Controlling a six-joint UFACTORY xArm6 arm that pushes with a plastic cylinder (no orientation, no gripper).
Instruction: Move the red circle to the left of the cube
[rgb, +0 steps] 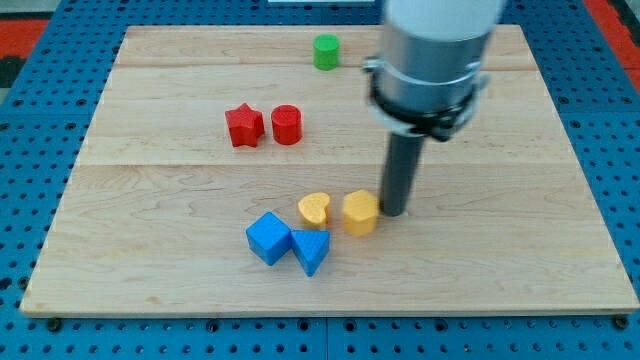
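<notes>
The red circle (287, 124) stands on the wooden board, in the upper middle, just to the right of a red star (244, 126). The blue cube (268, 238) lies near the view's bottom centre, well below the red circle. My tip (393, 212) rests on the board right next to the right side of a yellow hexagon block (360, 212). The tip is far to the right of and below the red circle.
A yellow heart block (315, 208) lies left of the yellow hexagon. A blue triangular block (311, 249) touches the cube's right side. A green cylinder (326, 51) stands near the top edge. The arm's grey body (432, 60) hangs over the upper right.
</notes>
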